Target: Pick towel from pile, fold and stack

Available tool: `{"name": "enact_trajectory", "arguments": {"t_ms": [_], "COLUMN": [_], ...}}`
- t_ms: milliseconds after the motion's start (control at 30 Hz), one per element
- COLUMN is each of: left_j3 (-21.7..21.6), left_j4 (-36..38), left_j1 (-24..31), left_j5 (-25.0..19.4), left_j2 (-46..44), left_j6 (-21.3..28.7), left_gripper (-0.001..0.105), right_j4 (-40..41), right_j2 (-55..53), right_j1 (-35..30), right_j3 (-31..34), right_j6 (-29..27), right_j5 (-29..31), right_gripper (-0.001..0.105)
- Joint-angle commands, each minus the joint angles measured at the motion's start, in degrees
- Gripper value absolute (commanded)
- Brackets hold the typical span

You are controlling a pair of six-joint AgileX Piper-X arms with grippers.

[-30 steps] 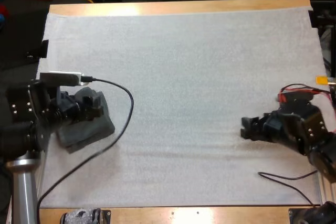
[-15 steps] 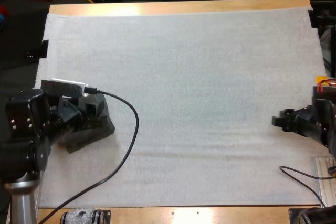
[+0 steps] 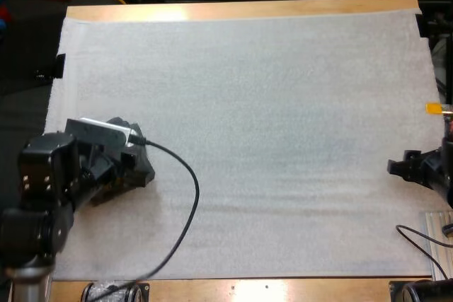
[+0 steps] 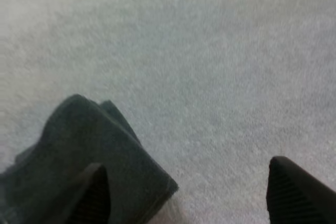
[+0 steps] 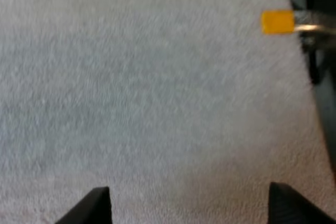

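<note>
Rightward my right gripper (image 5: 187,198) has retreated, spread and empty, clearing the mat (image 3: 248,104); my left gripper (image 4: 185,182), also spread, straddles the towel's (image 4: 94,150) edge.

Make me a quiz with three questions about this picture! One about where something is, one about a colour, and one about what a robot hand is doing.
1. Where on the mat is the towel?
A. In the middle
B. At its left side, by the left gripper
C. At its far right edge

2. What colour is the towel?
A. Red
B. Yellow
C. Dark grey-green

3. What is the right gripper doing?
A. It is shut on the towel
B. It is open over bare mat
C. It is shut, with its fingers touching

Answers:
1. B, as the high view shows the towel under the left gripper at the mat's left side.
2. C, as the left wrist view shows dark grey-green cloth.
3. B, as its two fingers stand wide apart in the right wrist view, with only mat between them.
</note>
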Motion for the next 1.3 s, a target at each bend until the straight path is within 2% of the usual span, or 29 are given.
{"name": "enact_trajectory", "arguments": {"t_ms": [0,433,600,900,1267], "left_j3": [-0.3,-0.3,-0.3,-0.3,0.0], "left_j4": [0.0,1.0,4.6,11.2,14.2], "left_j1": [-0.2,-0.2,-0.2,-0.2,-0.2], "left_j5": [-0.6,-0.6,-0.6,-0.6,-1.5], "left_j2": [-1.7,-19.4,-26.1,-34.5,-46.2], "left_j6": [0.0,0.0,0.0,0.0,0.3], "left_gripper": [0.061,0.061,0.07,0.071,0.071], "right_j4": [0.4,0.7,1.5,7.7,8.9], "right_j2": [-1.5,-17.2,-24.8,-35.2,-46.3], "right_j1": [-0.3,-0.3,-0.3,-0.3,-0.3], "right_j3": [-0.1,-0.1,-0.1,-0.1,-0.2], "right_j6": [-1.2,-2.4,-2.4,-2.4,0.5], "right_j5": [0.5,0.5,0.5,0.5,0.5], "right_gripper": [0.06,0.06,0.06,0.06,0.06]}}
